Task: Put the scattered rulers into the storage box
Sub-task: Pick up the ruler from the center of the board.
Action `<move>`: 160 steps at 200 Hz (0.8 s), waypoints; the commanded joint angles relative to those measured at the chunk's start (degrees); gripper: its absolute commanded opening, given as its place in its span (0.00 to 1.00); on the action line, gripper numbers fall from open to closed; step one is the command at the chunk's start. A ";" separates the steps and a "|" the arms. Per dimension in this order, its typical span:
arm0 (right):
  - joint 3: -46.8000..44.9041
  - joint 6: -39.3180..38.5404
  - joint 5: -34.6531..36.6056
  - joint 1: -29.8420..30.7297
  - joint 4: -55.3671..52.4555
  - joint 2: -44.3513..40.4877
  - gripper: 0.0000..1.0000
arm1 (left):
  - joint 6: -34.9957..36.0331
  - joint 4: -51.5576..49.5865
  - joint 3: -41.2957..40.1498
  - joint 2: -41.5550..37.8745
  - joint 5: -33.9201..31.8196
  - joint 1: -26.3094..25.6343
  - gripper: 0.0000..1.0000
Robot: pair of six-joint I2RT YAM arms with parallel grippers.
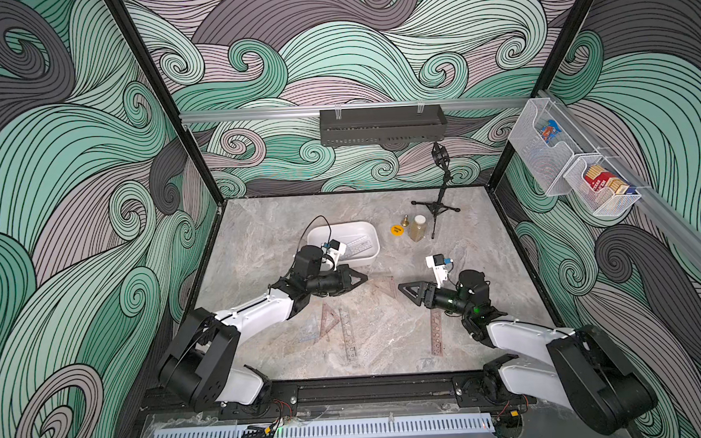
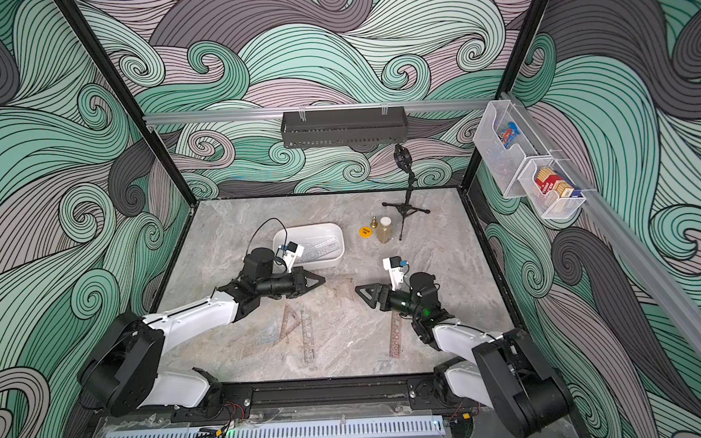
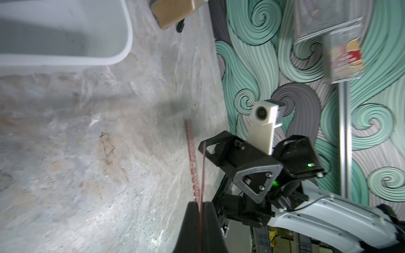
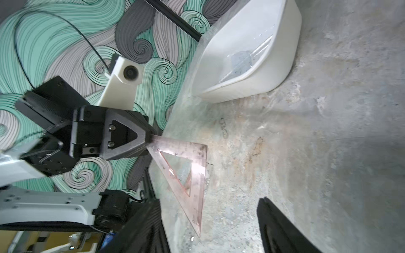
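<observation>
A marble-patterned table (image 1: 259,241) is seen from above with two robot arms reaching in from the near edge. The left gripper (image 1: 364,276) is clamped on one corner of a pinkish see-through triangle (image 4: 197,153), which sticks out toward the right gripper (image 1: 402,286). In the right wrist view that gripper's fingers (image 4: 269,210) stand wide apart, gripping nothing, with the triangle's far point near one of them. The held triangle hangs over the middle of the table, just in front of the white box (image 1: 341,228), which sits behind the left gripper. A clear ruler (image 1: 358,244) already lies inside the box. Nearer the front edge, a second triangle (image 1: 327,320) and a grey strip (image 1: 349,339) lie side by side, with a pinkish strip (image 1: 436,331) well apart under the right arm. Behind stand a bottle (image 1: 417,228) and a yellow disc (image 1: 396,230).
</observation>
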 commanded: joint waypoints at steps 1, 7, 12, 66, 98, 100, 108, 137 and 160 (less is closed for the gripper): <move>1.14 12.20 -9.15 -0.43 13.21 2.79 0.75 | -4.71 6.38 -0.52 -2.07 4.43 0.63 0.00; 1.27 14.25 -9.78 -0.44 16.32 3.71 0.74 | -4.88 6.57 -0.53 -2.30 4.67 0.84 0.00; 1.43 15.64 -10.04 -0.44 18.22 4.50 0.73 | -5.05 6.61 -0.58 -2.51 4.80 0.91 0.00; 3.54 27.90 -11.97 -0.16 37.34 12.02 0.38 | -5.34 6.78 -1.39 -4.46 5.45 2.33 0.00; 4.70 29.28 -12.47 0.35 39.08 13.51 0.20 | -4.89 6.62 -1.65 -4.73 5.79 2.64 0.00; 4.77 29.22 -12.47 0.35 39.07 13.52 0.20 | -4.88 6.58 -1.66 -4.71 5.76 2.69 0.00; 4.86 29.36 -12.49 0.51 39.08 13.68 0.18 | -4.84 6.58 -1.83 -4.83 5.74 2.73 0.00; 5.86 28.18 -12.56 0.55 36.73 13.82 0.06 | -4.34 6.48 -1.84 -4.71 6.02 3.01 0.00; 8.27 23.43 -11.90 0.56 28.14 13.22 0.00 | -2.43 5.10 -1.29 -4.77 5.81 3.38 0.00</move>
